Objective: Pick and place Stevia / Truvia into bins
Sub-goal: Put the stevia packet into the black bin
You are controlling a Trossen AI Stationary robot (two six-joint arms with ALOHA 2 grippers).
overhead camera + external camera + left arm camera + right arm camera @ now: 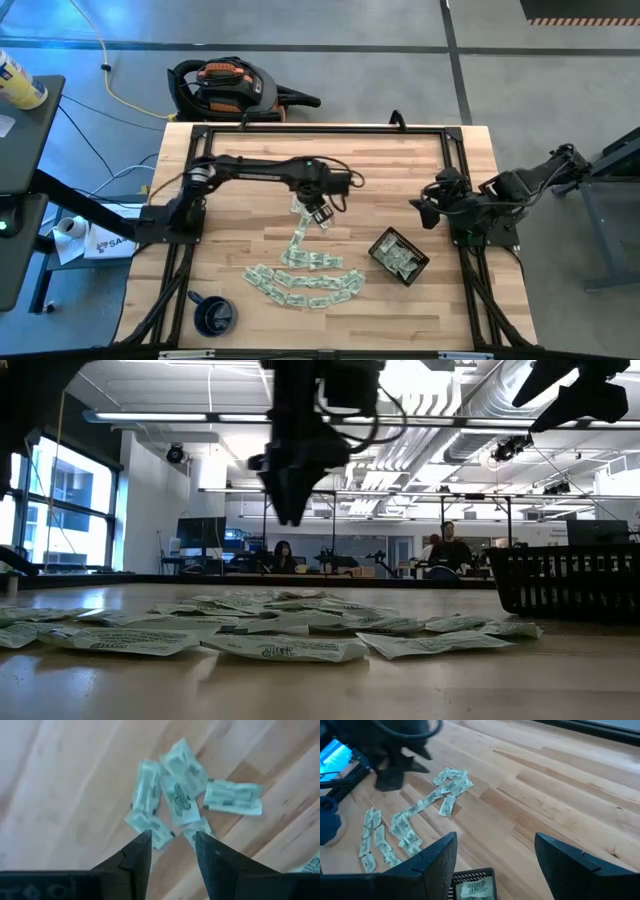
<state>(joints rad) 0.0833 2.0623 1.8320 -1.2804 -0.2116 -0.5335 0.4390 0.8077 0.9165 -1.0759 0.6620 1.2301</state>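
Note:
Many pale green and white sachets lie flat on the wooden table in a curved band with a stem running toward the far side. My left gripper hangs open above the stem's far cluster of sachets, clear of them and empty; in the low view it hangs well above the table. The black gridded tray sits right of the band with several sachets inside. My right gripper waits open at the table's right side, just beyond the tray's far side.
A dark blue mug stands near the table's front left corner. A black metal frame borders the table. Bare wood lies between the sachet cluster and the tray. People sit at desks in the room behind.

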